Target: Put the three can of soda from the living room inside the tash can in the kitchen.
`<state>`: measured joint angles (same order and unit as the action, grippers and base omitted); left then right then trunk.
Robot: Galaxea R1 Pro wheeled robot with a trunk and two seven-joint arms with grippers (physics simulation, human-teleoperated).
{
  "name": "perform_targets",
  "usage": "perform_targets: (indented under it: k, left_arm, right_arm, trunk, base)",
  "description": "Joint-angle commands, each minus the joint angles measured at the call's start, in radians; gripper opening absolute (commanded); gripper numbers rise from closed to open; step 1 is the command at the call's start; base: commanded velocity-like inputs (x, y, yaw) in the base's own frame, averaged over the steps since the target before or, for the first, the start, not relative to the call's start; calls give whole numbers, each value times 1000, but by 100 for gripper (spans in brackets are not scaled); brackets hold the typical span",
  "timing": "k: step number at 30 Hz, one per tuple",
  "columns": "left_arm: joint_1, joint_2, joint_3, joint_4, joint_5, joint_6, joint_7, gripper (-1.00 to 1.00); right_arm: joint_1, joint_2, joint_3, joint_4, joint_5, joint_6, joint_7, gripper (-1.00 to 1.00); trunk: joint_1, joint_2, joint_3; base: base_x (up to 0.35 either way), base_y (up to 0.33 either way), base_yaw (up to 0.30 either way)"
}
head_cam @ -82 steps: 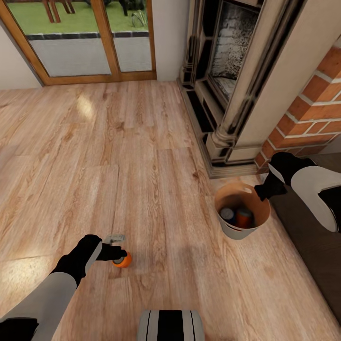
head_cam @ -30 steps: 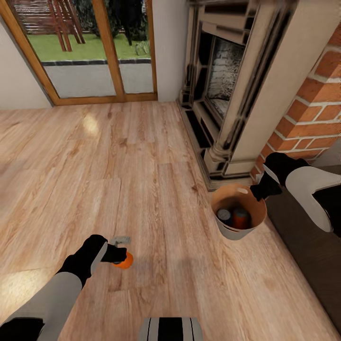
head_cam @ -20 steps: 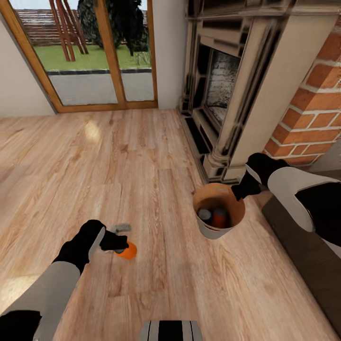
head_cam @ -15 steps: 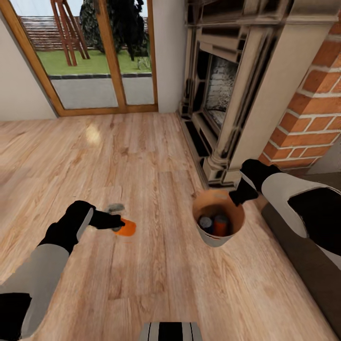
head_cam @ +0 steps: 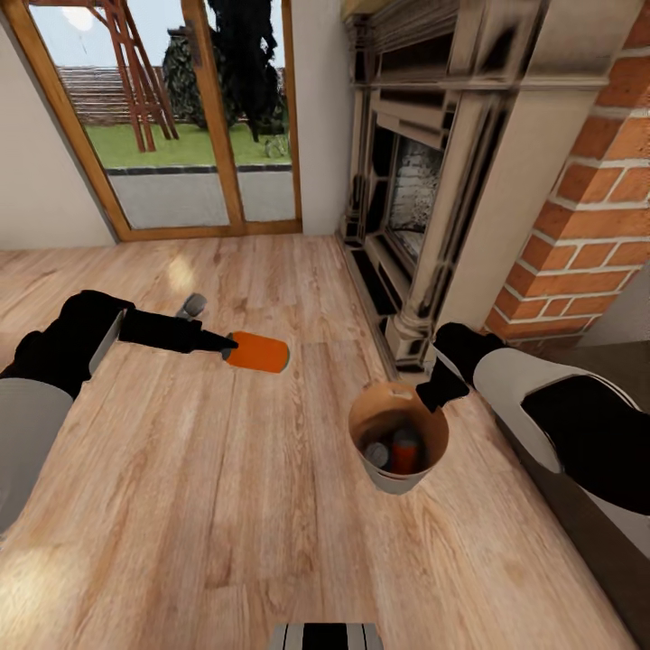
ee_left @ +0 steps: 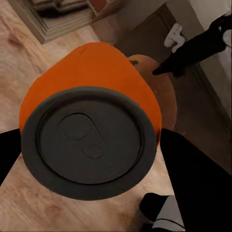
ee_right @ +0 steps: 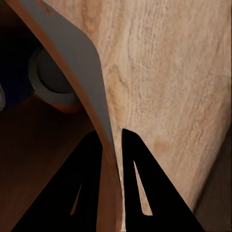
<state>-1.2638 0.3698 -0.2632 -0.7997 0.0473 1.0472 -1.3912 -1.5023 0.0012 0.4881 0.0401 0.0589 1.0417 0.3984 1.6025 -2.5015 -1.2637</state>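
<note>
Hidden or unclear: the bin (head_cam: 398, 479) holds two cans, an orange one (head_cam: 405, 450) and a darker one (head_cam: 377, 454) whose colour is hard to read in the shadow; both are partly cut off by the rim. The right arm's elbow runs out of the head view at 3 o'clock.

Left gripper (head_cam: 227, 344): arm stretched level from 9 o'clock toward centre, jaws pinching the third can (head_cam: 258, 352), orange, lying sideways in the air above the wood floor (head_cam: 226, 506). From the left wrist its grey top (ee_left: 89, 141) faces the camera.

Right gripper (head_cam: 424, 397): arm reaching in from 3 o'clock, jaws pressed on the bin's rim at 1 o'clock, wall (ee_right: 82, 72) between the fingers (ee_right: 137, 183).

Change: the third can was low near the floor; it is now raised and nearer the bin. The bin, held throughout, sits nearer centre.

Fireplace (head_cam: 424, 181) at 1 o'clock, glass doors (head_cam: 181, 117) at 11.
</note>
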Motion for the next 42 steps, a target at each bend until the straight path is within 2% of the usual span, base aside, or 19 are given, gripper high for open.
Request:
perform_targets:
  k: [1,2,4,6,8,9,10,14,18,21,25,31,34,36,42]
  left_arm:
    - [-8,-1,-3,0,-9,0,-17,-100]
    - [-14,-2,-7,0,-9,0,-29,-100]
    - [-27,-9,-37,0,-10,0,-58,-100]
    - [-31,-16,-58,-1,-11,0,-65,-100]
    - [-34,-39,-90,-2,-13,0,-69,-100]
    - [-35,-74,-116,-1,-16,0,-65,-100]
    - [-36,-96,-134,-2,-17,0,-58,-100]
    - [-37,-130,-182,-1,-18,0,-35,-100]
    - [-38,-180,-265,15,-18,0,29,-100]
    - [-38,-207,-296,37,-18,0,54,-100]
    - [-38,-218,-311,47,-18,0,69,-100]
    - [-38,-251,-318,52,-18,0,116,-100]
    - [-38,-280,-318,82,-18,0,161,-100]
    - [-38,-293,-318,94,-18,0,182,-100]
    - [-38,-356,-318,120,-18,0,277,-100]
  right_arm:
    - [0,7,-29,0,-34,5,8,-100]
    - [0,14,-29,0,-34,5,8,-100]
    - [0,50,-32,-2,-33,5,8,-100]
    - [0,65,-39,-3,-33,5,8,-100]
    - [1,81,-60,-5,-33,5,5,-100]
    - [1,90,-79,-7,-32,5,2,-100]
    - [2,97,-87,-10,-32,5,1,-100]
    - [2,117,-97,-13,-32,5,-1,-100]
    - [2,145,-101,-14,-32,5,-2,-100]
    - [2,153,-103,-14,-32,5,-3,-100]
    - [2,156,-104,-14,-32,5,-3,-100]
    - [2,162,-105,-13,-35,5,-3,-100]
    - [2,173,-105,-13,-36,5,-3,-100]
    - [2,173,-105,-13,-36,5,-3,-100]
    - [3,173,-105,-12,-36,5,-3,-100]
  trunk:
    - [0,0,4]
    - [-1,1,8]
    - [-2,1,15]
    - [-3,1,23]
    - [-10,15,29]
    - [-14,22,33]
    - [-18,29,36]
    - [-33,57,48]
    - [-49,85,61]
    - [-60,106,70]
    - [-75,134,83]
    - [-98,176,102]
    - [-110,197,111]
    - [-118,211,117]
    - [-141,253,136]
  base:
    - [0,0,0]
    - [0,0,0]
    - [0,0,0]
    - [0,0,0]
    - [0,0,0]
    - [0,0,0]
    - [0,0,0]
    - [0,0,0]
    - [0,0,0]
    - [0,0,0]
    - [0,0,0]
    - [0,0,0]
    - [0,0,0]
    - [0,0,0]
    - [0,0,0]
